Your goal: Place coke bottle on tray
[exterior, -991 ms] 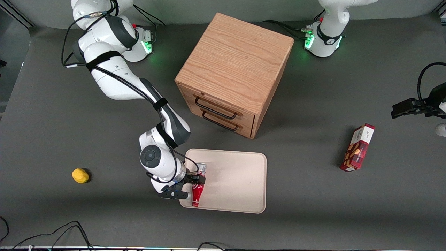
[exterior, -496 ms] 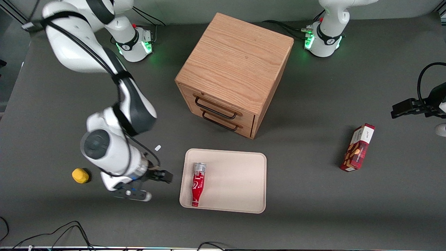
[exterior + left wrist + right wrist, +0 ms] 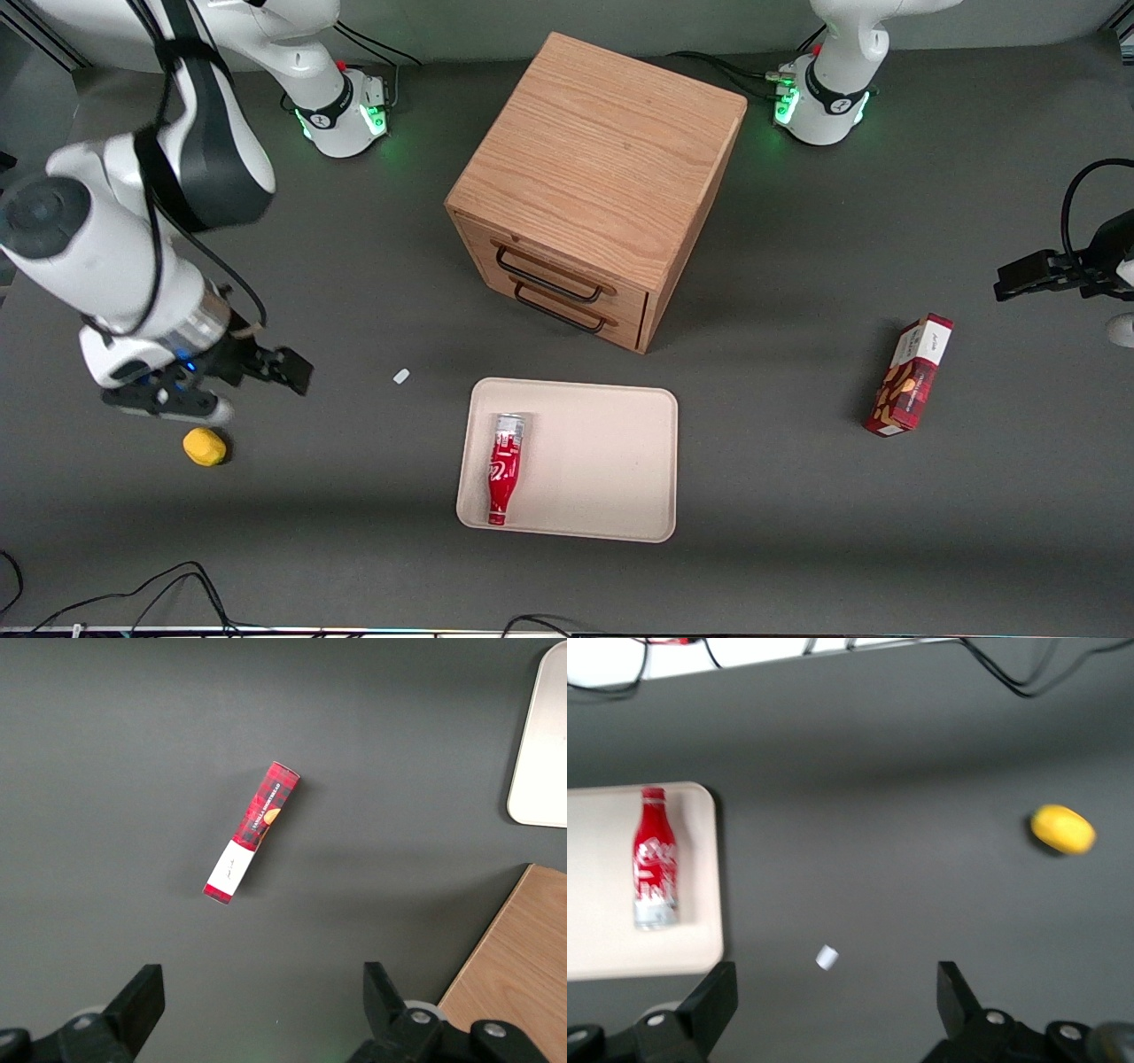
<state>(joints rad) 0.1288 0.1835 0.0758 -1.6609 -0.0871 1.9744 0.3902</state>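
coke bottle (image 3: 502, 470) flat on tray (image 3: 611, 461), cap nearest camera

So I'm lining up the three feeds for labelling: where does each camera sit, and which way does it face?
Front view: high, facing the robots, looking down on the table; shows both arms, the open claw above the table, coke bottle lying on the tray.
Right wrist view: on the working arm, looking down past its fingers; shares bottle, tray, yellow object with front.
Left wrist view: on the parked arm, looking down; shares snack box with front.
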